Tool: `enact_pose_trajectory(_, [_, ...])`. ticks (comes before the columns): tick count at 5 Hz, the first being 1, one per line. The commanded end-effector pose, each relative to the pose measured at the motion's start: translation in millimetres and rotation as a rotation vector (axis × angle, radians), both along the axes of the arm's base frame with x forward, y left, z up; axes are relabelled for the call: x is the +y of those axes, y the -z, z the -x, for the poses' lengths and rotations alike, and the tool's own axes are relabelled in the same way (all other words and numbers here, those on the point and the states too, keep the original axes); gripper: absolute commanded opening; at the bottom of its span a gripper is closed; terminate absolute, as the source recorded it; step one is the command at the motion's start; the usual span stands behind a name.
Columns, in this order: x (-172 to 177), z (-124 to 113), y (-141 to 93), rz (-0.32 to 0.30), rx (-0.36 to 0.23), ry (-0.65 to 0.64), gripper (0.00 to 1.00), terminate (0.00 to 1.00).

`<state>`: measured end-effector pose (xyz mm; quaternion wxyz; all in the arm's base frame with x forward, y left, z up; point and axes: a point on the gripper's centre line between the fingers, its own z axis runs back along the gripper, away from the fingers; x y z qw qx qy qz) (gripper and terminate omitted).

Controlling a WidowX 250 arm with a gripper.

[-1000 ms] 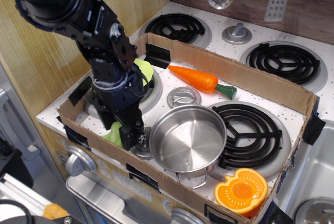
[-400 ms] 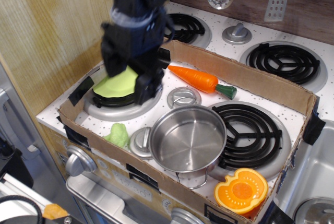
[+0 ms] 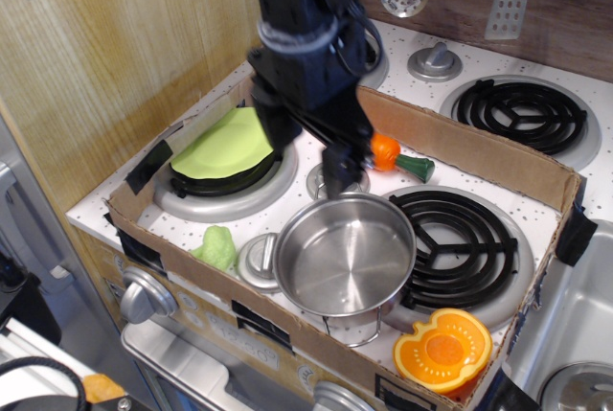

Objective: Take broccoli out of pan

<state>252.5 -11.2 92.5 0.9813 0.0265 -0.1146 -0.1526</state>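
With the broccoli [image 3: 216,247] lying on the stovetop at lower left, just beside the empty pan [image 3: 345,255] and so apparently out of it, I held the gripper [image 3: 305,148] raised above the frame's middle, fingers apart and empty.

There is 1 steel pan [image 3: 345,256], 1 small broccoli [image 3: 216,247], 1 flat lime-green leaf piece [image 3: 226,142], 1 carrot [image 3: 393,155] partly hidden by the arm, and 1 orange half fruit [image 3: 442,348]. I count 4 black coil burners [image 3: 453,235], though 1 is mostly covered. There are 3 silver knobs [image 3: 437,60] on top, 2 utensils [image 3: 506,12] hanging, 1 cardboard frame [image 3: 479,155] and 1 gripper [image 3: 311,167].
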Motion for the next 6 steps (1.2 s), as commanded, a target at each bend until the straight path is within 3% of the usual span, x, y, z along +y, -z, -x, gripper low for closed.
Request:
enact_pose_trajectory(1, [-4.0, -3.6, -13.4, 0.005, -0.050, 0.006, 1.00, 0.00])
enact_pose_trajectory(5, [-4.0, -3.6, -13.4, 0.005, -0.050, 0.006, 1.00, 0.00])
enact_pose_trajectory(6, [-4.0, -3.6, -13.4, 0.005, -0.050, 0.006, 1.00, 1.00])
